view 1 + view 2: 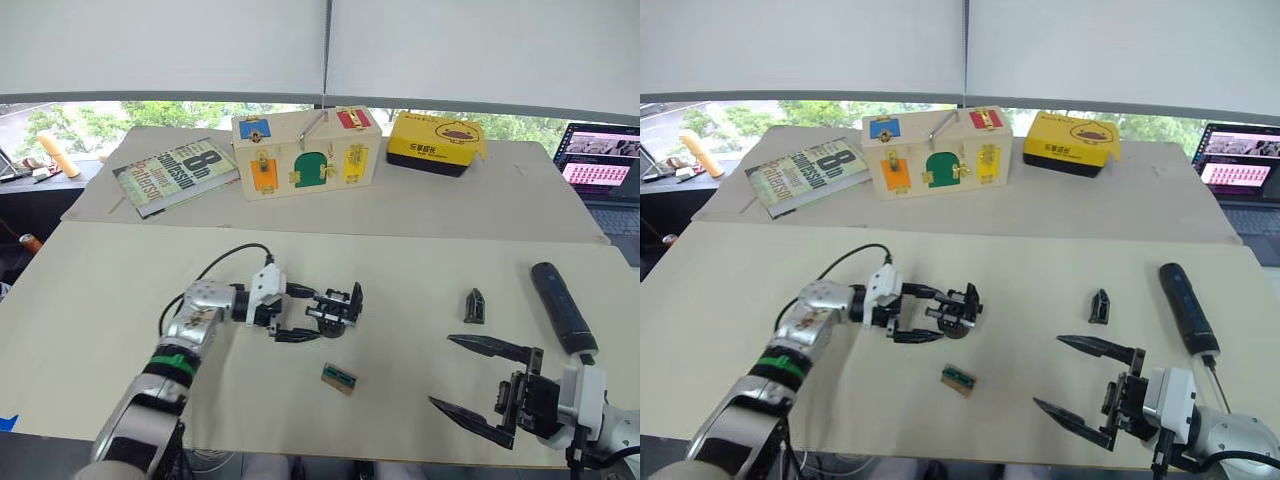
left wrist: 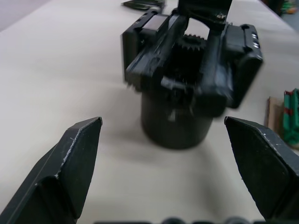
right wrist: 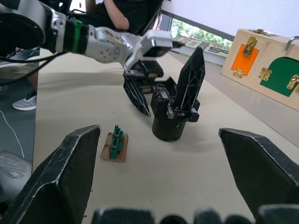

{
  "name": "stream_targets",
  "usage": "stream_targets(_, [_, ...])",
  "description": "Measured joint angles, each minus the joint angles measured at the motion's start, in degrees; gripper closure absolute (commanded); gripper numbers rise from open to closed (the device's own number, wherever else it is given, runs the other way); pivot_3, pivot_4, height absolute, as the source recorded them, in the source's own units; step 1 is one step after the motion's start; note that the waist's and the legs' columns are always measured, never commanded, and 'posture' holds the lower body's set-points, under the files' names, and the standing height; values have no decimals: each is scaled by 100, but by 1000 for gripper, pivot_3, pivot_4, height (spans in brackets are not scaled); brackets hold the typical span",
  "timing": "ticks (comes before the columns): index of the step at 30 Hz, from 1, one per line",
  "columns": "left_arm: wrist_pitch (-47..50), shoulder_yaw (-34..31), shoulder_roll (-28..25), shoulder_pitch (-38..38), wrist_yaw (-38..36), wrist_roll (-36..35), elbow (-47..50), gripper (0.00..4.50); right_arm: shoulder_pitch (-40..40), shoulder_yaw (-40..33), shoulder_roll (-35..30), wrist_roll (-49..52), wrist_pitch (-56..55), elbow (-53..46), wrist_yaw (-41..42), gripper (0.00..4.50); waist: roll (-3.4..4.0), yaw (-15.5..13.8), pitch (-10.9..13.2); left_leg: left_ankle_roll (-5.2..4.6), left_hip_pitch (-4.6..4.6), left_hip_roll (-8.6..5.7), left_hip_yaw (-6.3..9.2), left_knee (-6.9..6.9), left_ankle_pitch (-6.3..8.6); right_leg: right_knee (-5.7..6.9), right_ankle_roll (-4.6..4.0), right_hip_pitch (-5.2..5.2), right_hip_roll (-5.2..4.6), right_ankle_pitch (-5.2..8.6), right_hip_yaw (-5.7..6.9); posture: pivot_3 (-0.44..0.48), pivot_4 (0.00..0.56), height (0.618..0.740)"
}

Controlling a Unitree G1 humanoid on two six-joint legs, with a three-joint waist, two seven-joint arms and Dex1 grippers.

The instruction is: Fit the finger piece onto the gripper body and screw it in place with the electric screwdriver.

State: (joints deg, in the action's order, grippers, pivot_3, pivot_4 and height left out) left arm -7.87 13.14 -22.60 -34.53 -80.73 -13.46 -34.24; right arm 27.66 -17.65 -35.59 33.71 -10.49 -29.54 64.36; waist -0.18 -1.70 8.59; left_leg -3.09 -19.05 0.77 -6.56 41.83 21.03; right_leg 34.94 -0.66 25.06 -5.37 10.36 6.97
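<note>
"Is the job nearly done?"

"No, it has hardly begun. The finger piece point(image 1: 474, 306) lies by itself on the table point(image 1: 100, 300), well apart from the gripper body point(image 1: 338, 304). One finger is already on the body, but the loose piece is not fitted or screwed."

"Where is the gripper body?"

"It stands on its round base near the middle of the table. The left gripper point(image 1: 300, 312) has its two fingers spread wide around it, one on each side. In the left wrist view there is a gap on both sides, so it looks like the fingers are not squeezing it."

"And the other arm?"

"The right gripper point(image 1: 470, 382) is wide open too and holds nothing. The electric screwdriver point(image 1: 562, 306) lies on the table just beside it, untouched."

"So what is left?"

"Most likely everything: pick up the finger piece, put it on the body, then take the screwdriver and turn the screw."

"Any words to read?"

"The book point(image 1: 175, 175) shows a big 8 and the word 'Confession'. The yellow box point(image 1: 436, 142) has small writing, too small to read. A little green-topped block point(image 1: 339, 377) has no writing to see."
</note>
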Motion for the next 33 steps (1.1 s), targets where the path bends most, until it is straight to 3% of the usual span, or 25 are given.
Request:
stream_targets(7, [-715,155,317,-352,-315,338,-814,54,81,-1,15,-65,0,-102,-139,0,-3,47,2,0,2,2,2,2,0,3,1,0,-6,0,-6,0,150,740])
stream_targets(10, [-960,128,391,-404,-327,428,-959,909,87,-1,18,-91,0,-142,-196,0,-3,42,2,-1,2,2,5,2,0,4,1,-1,-10,0,-6,0,150,740])
stream_targets(13, [-1129,39,445,-381,-322,430,-1034,2200,83,0,19,-98,0,-155,-251,0,-3,32,2,-2,1,2,7,2,1,3,1,0,-13,-1,-3,0,150,740])
stream_targets(19, [-798,-332,365,231,37,216,-282,2206,78,12,26,-113,0,-208,-330,0,-3,98,2,-2,-2,8,9,1,1,7,0,10,-13,-1,-7,0,150,740])
stream_targets(26, [1168,-560,139,1736,1806,198,2755,2206,37,72,16,-135,1,-216,-324,0,-7,71,7,-4,-10,6,24,2,1,4,1,11,-32,-1,-15,0,150,740])
stream_targets(33, [1764,-426,646,2544,3635,797,3721,2206,-157,133,-8,-143,8,-204,-312,0,-8,-21,8,-8,-10,5,25,1,1,4,4,9,-34,-3,-16,0,150,740])
